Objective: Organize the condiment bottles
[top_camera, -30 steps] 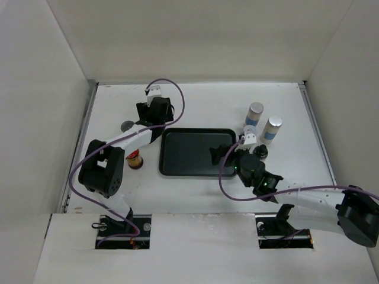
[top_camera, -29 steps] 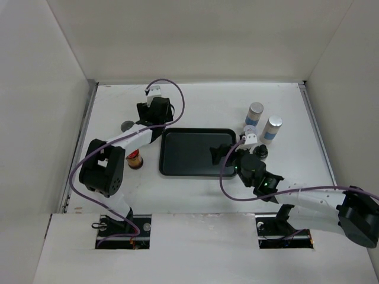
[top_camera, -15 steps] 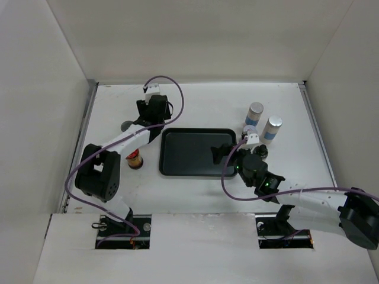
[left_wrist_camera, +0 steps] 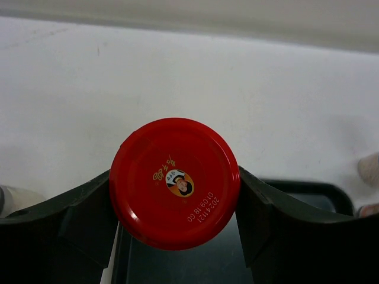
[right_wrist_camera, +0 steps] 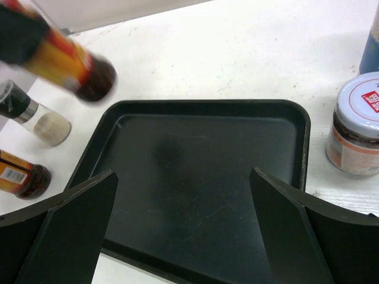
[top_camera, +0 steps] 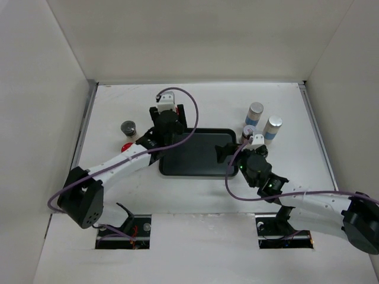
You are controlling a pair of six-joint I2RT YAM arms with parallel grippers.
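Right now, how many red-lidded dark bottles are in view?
2. One red-lidded bottle is held in the left gripper above the far-left corner of the flat black tray; the other bottle stands left of it, under that arm. More could hide beneath arms.

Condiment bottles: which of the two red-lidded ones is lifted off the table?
The red-lidded bottle clamped in the left gripper, in the air near the tray's far-left corner. The other red-lidded bottle stands on the table, left of the tray, ungripped.

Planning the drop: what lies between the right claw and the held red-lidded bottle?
Only the bare floor of the flat black rectangular tray, as the right wrist view shows; the red-lidded dark bottle hangs near its far left corner.
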